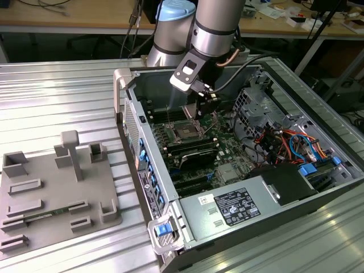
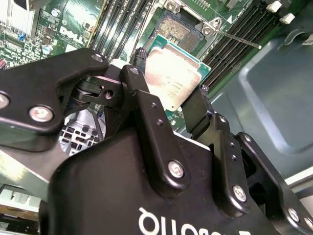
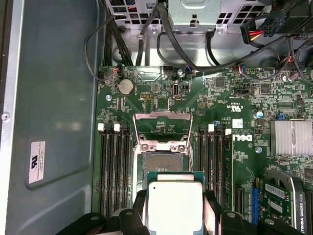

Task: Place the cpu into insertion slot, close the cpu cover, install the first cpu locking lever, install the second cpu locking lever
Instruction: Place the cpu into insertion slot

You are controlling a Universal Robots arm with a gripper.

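Gripper [image 3: 175, 203] clenched on the cpu [image 3: 175, 211], held close by the slot [image 1: 186, 132] at centre frame in the exterior view, cover [image 3: 162, 116] raised: I judge placement is in hand, calling for squaring chip to socket before lowering.

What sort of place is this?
Likely a robotics lab: an open computer case lies on a ribbed metal table, a robot arm holds a cpu inside it, and cluttered workbenches stand behind.
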